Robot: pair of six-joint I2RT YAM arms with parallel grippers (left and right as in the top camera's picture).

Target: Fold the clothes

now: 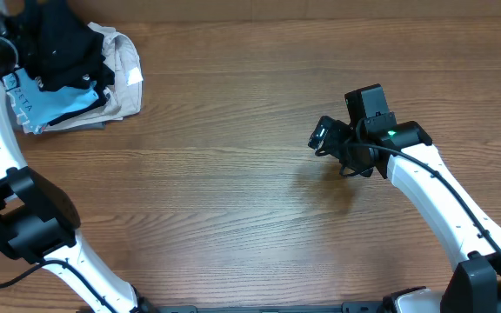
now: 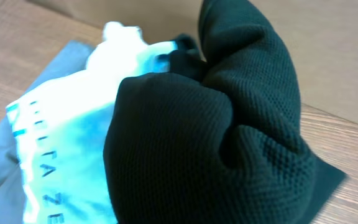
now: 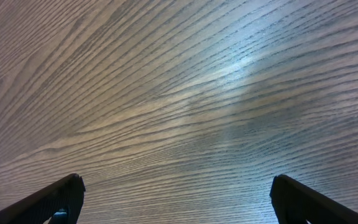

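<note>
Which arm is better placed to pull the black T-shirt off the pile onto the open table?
Left. The left hand is at the pile, shut, with the black T-shirt bunched against it. The right hand hangs open over bare table, far from the pile.

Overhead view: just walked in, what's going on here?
The left tool is shut at the clothes pile in the table's far left corner. It is apparently pinching the black T-shirt, which is bunched up over the light blue shirt and a beige garment. The right tool hangs open over bare wood mid-table, holding nothing. No folding is done yet; the shirt isn't spread out.
</note>
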